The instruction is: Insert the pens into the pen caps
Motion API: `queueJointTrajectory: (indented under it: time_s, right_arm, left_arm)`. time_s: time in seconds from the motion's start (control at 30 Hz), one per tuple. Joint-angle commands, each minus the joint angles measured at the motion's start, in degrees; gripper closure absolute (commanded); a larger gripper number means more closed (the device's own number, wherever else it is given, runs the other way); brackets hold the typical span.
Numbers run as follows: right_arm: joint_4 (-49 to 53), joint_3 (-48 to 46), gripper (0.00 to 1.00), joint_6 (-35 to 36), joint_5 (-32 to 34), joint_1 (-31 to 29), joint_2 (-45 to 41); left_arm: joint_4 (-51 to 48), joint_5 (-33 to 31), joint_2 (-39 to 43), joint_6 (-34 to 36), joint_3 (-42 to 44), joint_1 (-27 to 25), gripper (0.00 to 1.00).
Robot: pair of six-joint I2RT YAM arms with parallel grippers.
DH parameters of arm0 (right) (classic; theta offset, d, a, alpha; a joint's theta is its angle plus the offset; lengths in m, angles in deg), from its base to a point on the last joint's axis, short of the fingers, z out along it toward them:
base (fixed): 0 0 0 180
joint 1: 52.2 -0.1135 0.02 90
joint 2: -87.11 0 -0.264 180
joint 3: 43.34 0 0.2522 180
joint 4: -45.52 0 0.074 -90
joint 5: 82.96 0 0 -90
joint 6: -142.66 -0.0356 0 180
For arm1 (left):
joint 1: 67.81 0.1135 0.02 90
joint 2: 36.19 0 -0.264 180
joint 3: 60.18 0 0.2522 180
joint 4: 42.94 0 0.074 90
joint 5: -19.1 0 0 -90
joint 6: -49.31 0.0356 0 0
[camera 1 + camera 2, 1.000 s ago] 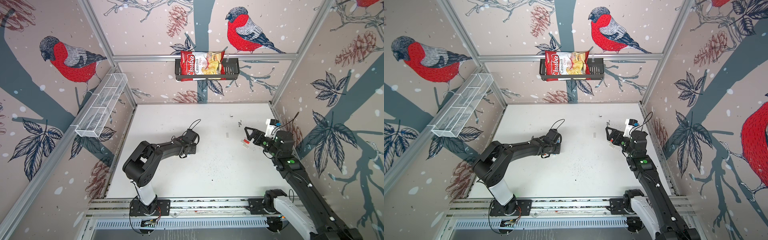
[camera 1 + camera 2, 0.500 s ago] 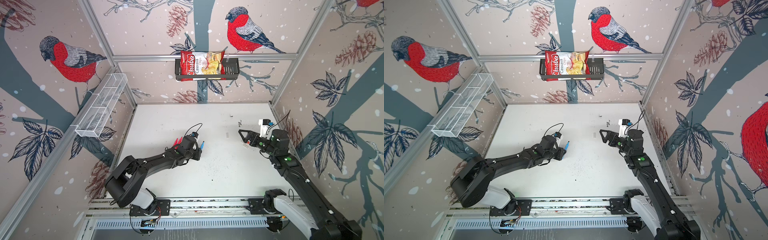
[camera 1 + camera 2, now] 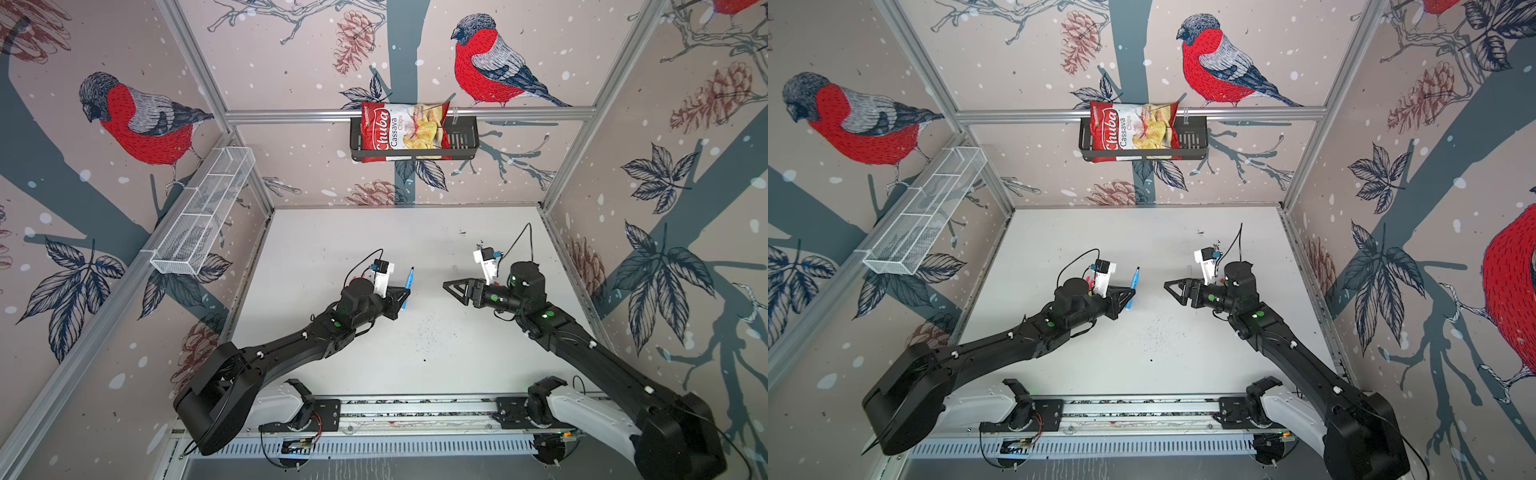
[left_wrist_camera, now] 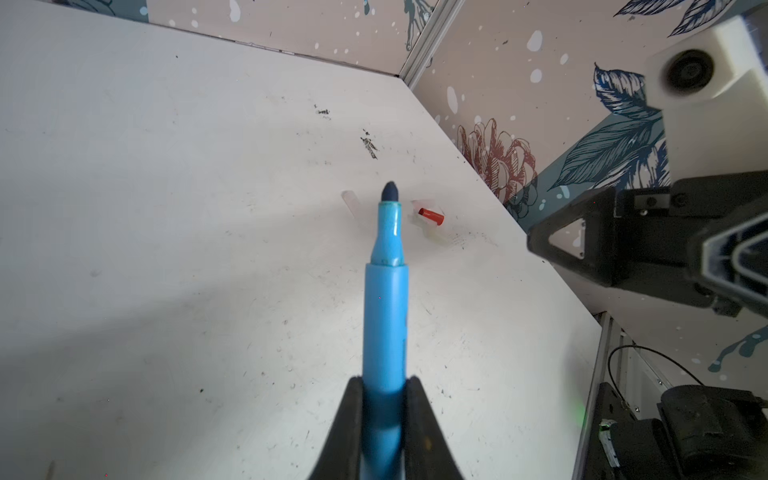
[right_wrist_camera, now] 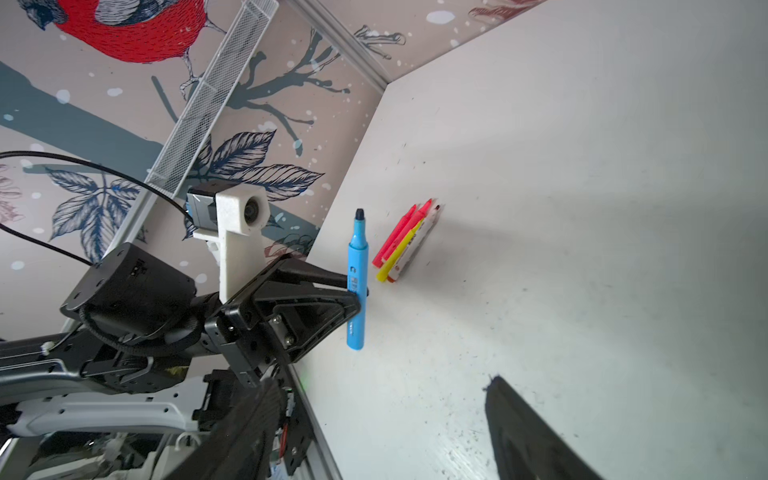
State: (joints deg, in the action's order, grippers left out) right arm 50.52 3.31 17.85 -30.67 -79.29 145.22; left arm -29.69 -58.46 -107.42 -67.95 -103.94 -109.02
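Holding the blue pen [image 3: 408, 286], your left jaws are clenched on its lower barrel; the pen is held above the worktop [image 3: 353, 232], its bare dark tip pointing toward the back wall [image 3: 316, 183] and a short tail showing past the jaws. Your right jaws stand spread with nothing between them, facing the pen across an open gap and well apart from it. The four other pens [image 5: 405, 241], two pink-red, one yellow and one white-barrelled, lie side by side and touching on the worktop beyond the left jaws. You will find the red cap [image 4: 431, 216] lying on the worktop among translucent caps [image 4: 436, 237], with one more translucent cap [image 4: 351, 203] near them.
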Motion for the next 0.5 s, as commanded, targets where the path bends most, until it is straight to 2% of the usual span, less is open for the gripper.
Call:
queueJointTrajectory:
  time_s: [0.0, 0.47]
  right_arm:
    - [-6.34, 1.63, 0.23, -2.02, 0.5, -3.11, 2.31]
    - [-10.22, 7.45, 0.38, -3.17, 2.9, -9.02, 12.53]
  left_arm:
    - [4.82, 0.78, 0.75, -0.73, 0.28, -0.69, 0.9]
    - [5.78, -2.08, 2.9, -1.33, 0.55, -4.27, 0.9]
